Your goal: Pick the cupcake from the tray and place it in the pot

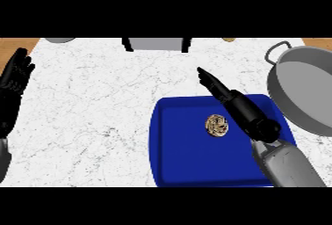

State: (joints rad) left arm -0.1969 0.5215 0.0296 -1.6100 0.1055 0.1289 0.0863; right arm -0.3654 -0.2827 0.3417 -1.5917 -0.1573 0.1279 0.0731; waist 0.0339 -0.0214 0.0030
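Counter (97,110) white veined marble (smooth); tray (188,162) glossy blue plastic; pot (304,88) matt grey metal.

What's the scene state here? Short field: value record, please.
surface: white marble counter
tray: blue tray, near the lower edge, right of centre
cupcake: cupcake on the tray, not held
pot: grey pot at the right edge, beside the tray, nothing seen inside
right hand: right hand, fingers straight, over the tray's far edge, just right of the cupcake
left hand: left hand, open, resting at the left edge
task status: cupcake not yet picked
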